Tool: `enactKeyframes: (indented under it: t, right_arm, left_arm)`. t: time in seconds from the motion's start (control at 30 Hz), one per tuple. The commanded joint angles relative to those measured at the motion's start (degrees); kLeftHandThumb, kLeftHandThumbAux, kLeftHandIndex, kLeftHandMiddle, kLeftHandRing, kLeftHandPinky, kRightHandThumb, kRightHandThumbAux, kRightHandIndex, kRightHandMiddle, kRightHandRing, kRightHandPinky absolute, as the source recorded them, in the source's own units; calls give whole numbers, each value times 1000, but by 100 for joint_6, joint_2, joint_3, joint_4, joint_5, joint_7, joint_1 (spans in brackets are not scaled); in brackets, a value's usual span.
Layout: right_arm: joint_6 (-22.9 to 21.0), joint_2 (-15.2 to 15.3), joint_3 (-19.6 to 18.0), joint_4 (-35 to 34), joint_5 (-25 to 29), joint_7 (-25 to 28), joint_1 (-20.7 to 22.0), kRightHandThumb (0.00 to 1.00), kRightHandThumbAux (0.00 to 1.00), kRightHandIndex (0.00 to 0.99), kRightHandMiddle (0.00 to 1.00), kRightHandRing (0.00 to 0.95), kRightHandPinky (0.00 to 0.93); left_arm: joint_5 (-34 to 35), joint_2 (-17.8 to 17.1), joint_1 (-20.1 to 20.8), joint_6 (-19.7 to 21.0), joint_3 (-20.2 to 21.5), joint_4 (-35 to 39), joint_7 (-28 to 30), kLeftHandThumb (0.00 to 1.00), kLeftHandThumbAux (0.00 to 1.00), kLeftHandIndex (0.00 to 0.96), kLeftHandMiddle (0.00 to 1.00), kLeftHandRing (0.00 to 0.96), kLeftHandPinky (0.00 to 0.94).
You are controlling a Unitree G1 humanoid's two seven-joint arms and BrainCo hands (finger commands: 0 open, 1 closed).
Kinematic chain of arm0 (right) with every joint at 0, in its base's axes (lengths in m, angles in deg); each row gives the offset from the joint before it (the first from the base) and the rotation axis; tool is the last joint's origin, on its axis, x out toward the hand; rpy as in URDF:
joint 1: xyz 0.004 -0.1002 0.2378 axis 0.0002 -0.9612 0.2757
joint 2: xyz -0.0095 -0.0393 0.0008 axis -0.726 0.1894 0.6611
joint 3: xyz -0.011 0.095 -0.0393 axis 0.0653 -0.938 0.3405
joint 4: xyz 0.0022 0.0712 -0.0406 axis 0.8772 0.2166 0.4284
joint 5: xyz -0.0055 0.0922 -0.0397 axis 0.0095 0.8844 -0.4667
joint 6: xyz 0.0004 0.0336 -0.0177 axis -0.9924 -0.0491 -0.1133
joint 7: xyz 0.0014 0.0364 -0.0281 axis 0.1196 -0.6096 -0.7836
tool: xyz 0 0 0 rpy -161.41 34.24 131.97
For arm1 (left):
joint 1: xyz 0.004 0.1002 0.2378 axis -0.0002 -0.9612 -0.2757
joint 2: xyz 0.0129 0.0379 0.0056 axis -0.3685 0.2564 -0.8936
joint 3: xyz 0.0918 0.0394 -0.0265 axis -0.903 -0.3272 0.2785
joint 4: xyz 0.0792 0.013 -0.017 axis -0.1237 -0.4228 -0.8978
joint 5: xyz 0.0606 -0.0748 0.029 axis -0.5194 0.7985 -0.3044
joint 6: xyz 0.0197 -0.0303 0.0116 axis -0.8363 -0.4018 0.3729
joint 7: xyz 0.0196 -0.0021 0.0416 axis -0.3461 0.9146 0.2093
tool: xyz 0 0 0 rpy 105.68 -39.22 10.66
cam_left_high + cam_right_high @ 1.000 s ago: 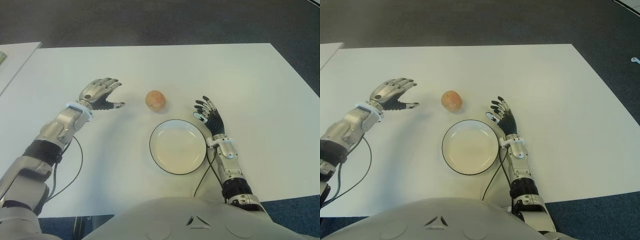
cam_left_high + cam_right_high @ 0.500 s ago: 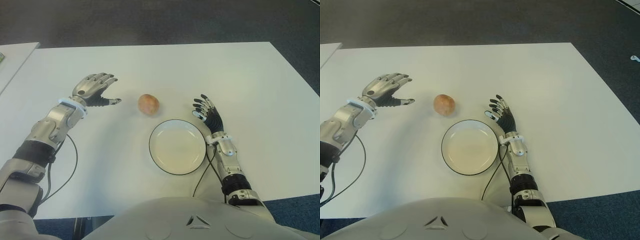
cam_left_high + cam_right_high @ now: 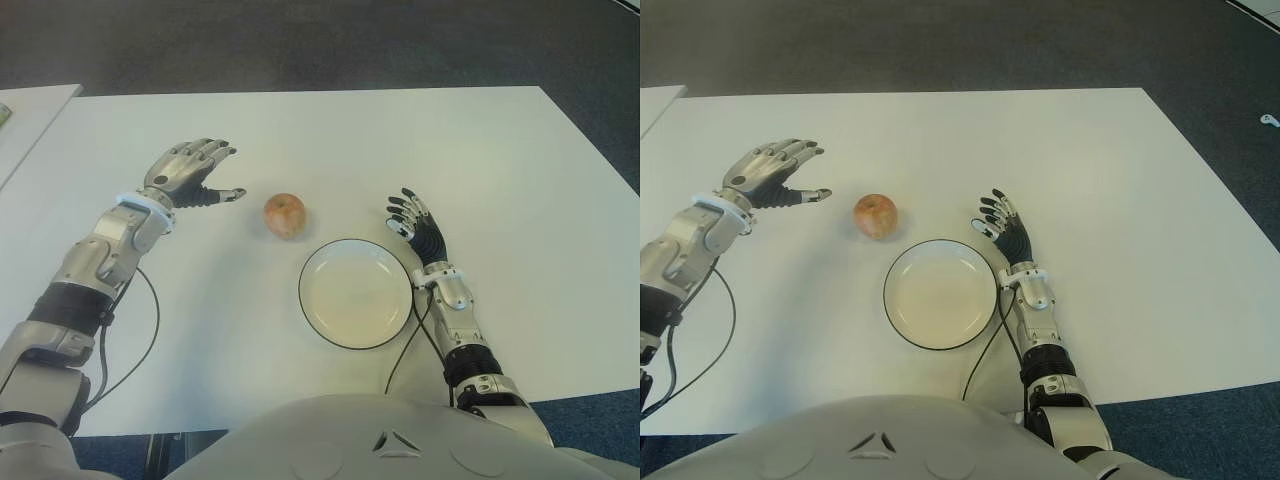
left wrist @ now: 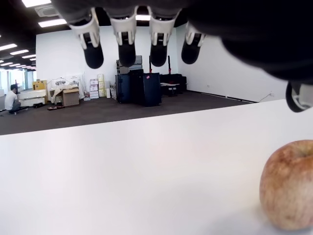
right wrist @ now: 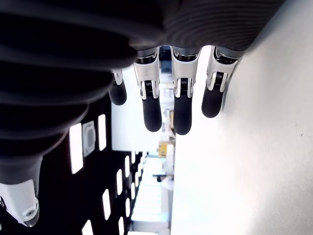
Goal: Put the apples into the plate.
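A single reddish-yellow apple (image 3: 285, 216) sits on the white table (image 3: 500, 150), just beyond the left rim of the empty white plate (image 3: 355, 300). My left hand (image 3: 225, 172) hovers to the apple's left with fingers spread, holding nothing. In the left wrist view the apple (image 4: 288, 186) lies beyond the open fingertips (image 4: 127, 49), apart from them. My right hand (image 3: 405, 218) shows beside the plate's right rim, fingers (image 5: 176, 98) extended and empty.
A second white table (image 3: 30, 110) stands at the far left, across a narrow gap. Dark carpet (image 3: 320, 40) lies beyond the far edge. Black cables (image 3: 150, 330) trail from both forearms onto the tabletop.
The apple has shifted left and slightly nearer to me, ending closer to my left hand. The left hand rose a little. The plate and right hand stayed put.
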State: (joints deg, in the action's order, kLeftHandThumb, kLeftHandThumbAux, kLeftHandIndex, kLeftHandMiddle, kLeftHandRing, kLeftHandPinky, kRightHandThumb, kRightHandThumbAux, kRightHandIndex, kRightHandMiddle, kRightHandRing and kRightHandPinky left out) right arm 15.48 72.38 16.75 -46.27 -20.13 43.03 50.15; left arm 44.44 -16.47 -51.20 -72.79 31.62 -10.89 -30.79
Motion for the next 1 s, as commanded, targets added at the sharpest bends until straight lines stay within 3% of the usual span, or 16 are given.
enactKeyframes:
  t: [0.03,0.43,1.0]
  right_arm:
    - [-327,-66,4,627,-47,-52,-480,122,582,76,216,218,200]
    - [-267,-88,7,715,-35,-53,-451,130,586,74,236,233,208]
    - [-215,-128,-7,741,-7,-50,-456,143,608,60,227,236,215]
  left_arm:
    - [66,175,33,-82,26,-4,44,309,188,0,0,0,0]
    - [-90,635,336,5,-64,96,33,306,185,0,0,0,0]
    - [-246,1148,394,127,-293,164,113,290,195,0,0,0,0]
